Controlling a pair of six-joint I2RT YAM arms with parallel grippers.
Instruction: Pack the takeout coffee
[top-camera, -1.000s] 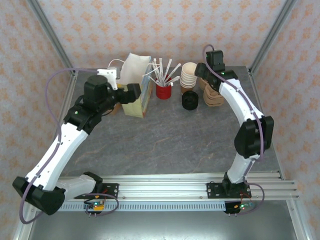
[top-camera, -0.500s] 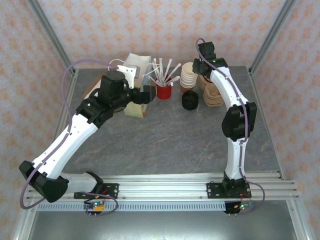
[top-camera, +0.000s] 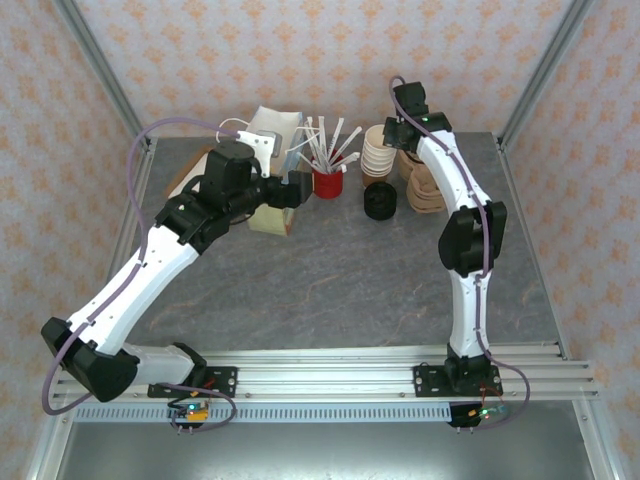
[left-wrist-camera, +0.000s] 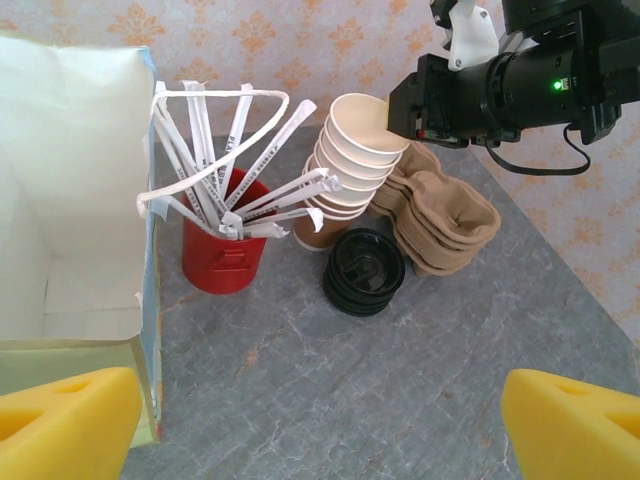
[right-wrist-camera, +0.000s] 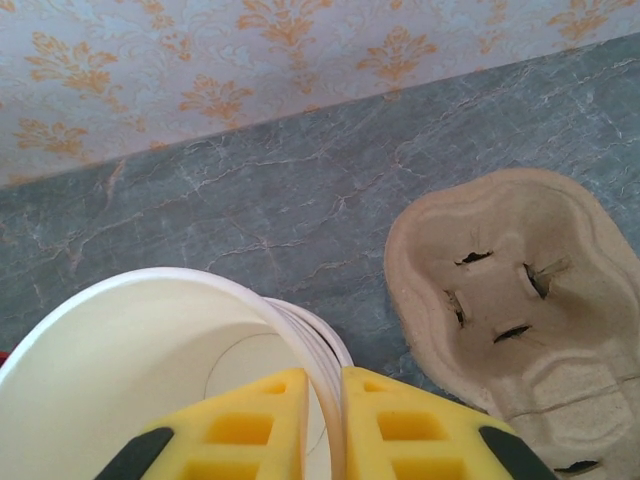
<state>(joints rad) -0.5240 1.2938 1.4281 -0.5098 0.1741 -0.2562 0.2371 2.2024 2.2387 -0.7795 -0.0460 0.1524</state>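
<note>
The right jaws are clamped on the rim of the top cup (right-wrist-camera: 130, 360), one finger inside and one outside. This lidless cup sits on the stack of cups (left-wrist-camera: 345, 190) and looks meant for the takeout coffee. Just beside these jaws lie cardboard trays (right-wrist-camera: 500, 290), with black lids (left-wrist-camera: 363, 272) near on the desk (left-wrist-camera: 300, 400). The left jaws stand wide apart and empty beside the open paper bag (left-wrist-camera: 60, 200), and a red cup of straws (left-wrist-camera: 222, 255) stands between them and the stack. By my reading, separating the cup, lidding it and bagging it are all left.

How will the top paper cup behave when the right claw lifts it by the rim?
The top cup looks like thin paper: probably light, and its rim may dent in the right claw. Nested in a leaning stack, it might drag the next cup up or tip the stack.
</note>
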